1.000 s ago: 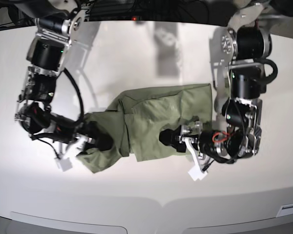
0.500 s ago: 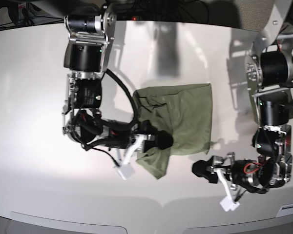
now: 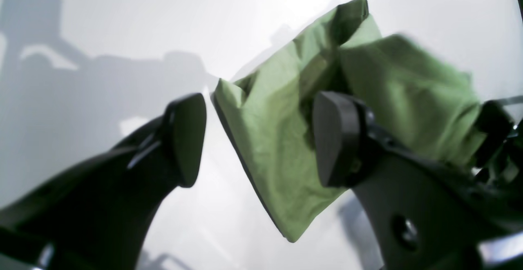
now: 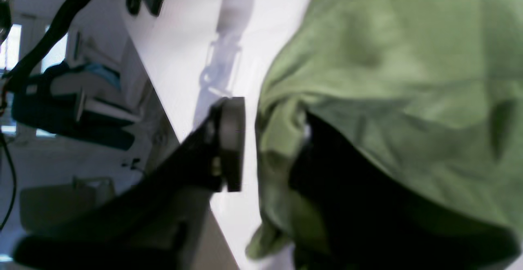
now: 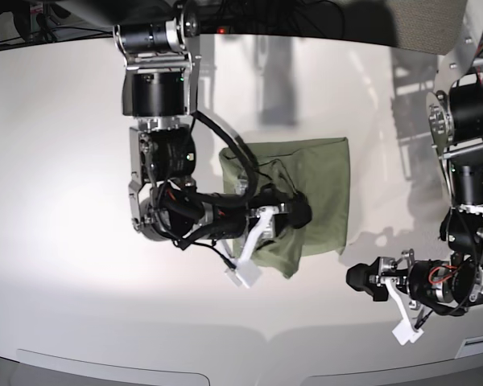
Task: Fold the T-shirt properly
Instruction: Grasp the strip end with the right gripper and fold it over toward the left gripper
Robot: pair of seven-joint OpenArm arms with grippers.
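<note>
At about five o'clock of the white bench [image 5: 64, 161], the left gripper [image 5: 361, 278] waits with wide jaws, holding nothing, apart from the T-shirt [image 5: 322, 189]. At the centre the shirt is still mid-fold, one part lifted. The right gripper [image 5: 294, 211] moves above it, jaws partly apart with cloth between them. I judge the rest of this fold, release and smoothing remain.

I could read no text, brand or number anywhere. The T-shirt [image 5: 310, 193] showed plain green cloth, and the table [image 5: 56, 241] bore no markings.
</note>
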